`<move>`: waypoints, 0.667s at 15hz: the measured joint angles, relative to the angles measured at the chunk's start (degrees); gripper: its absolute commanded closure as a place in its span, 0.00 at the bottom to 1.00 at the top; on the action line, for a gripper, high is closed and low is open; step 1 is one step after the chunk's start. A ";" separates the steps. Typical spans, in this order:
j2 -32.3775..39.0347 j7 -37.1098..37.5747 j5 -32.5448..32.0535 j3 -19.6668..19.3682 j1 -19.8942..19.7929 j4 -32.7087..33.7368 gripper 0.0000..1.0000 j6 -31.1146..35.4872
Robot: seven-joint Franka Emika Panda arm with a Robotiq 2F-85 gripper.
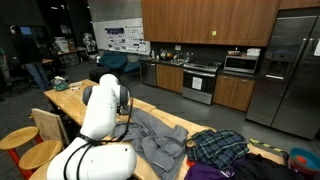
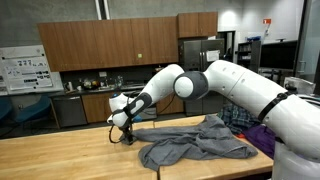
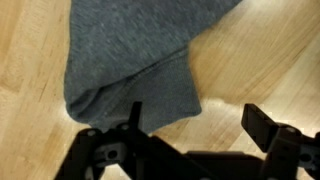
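The bench (image 3: 275, 45) was pale wood with a fine grain, bare and smooth under the claw (image 3: 192, 110), whose 2 black fingers stood spread wide apart, pinching nothing. One finger stood against the edge of the sleeve (image 3: 125, 85) of a grey garment (image 2: 190, 148). In an exterior view the claw (image 2: 124, 133) hung low over the long bench (image 2: 60, 155), at the garment's outer end, while the rest of the cloth lay in a heap toward the robot's base. Farther along the bench (image 1: 75, 100) lay a plaid cloth (image 1: 218, 147) in dark blue and green and, beside it, a purple cloth (image 1: 225, 170). 3 round wooden stools (image 1: 15, 138) stood at the near side. Behind was a kitchen with brown wooden cabinets (image 1: 200, 20), a steel stove (image 1: 202, 80), a microwave (image 1: 240, 63) and a tall steel fridge (image 1: 290, 70). A white poster (image 2: 25, 70) hung on the far wall; its print was too small to read, and no brand or label could be made out anywhere. The garment (image 3: 130, 55) was plain mid-grey knit, soft and matt. Its sleeve lay folded over itself with a rounded end near the claw, and its body was rumpled into loose folds.
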 measured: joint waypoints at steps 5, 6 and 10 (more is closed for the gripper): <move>-4.43 5.74 0.00 0.00 0.08 -5.46 0.00 1.63; -5.73 6.76 -0.02 0.01 0.14 -7.04 0.00 2.26; -11.72 10.85 -0.12 0.00 0.29 -14.53 0.00 5.11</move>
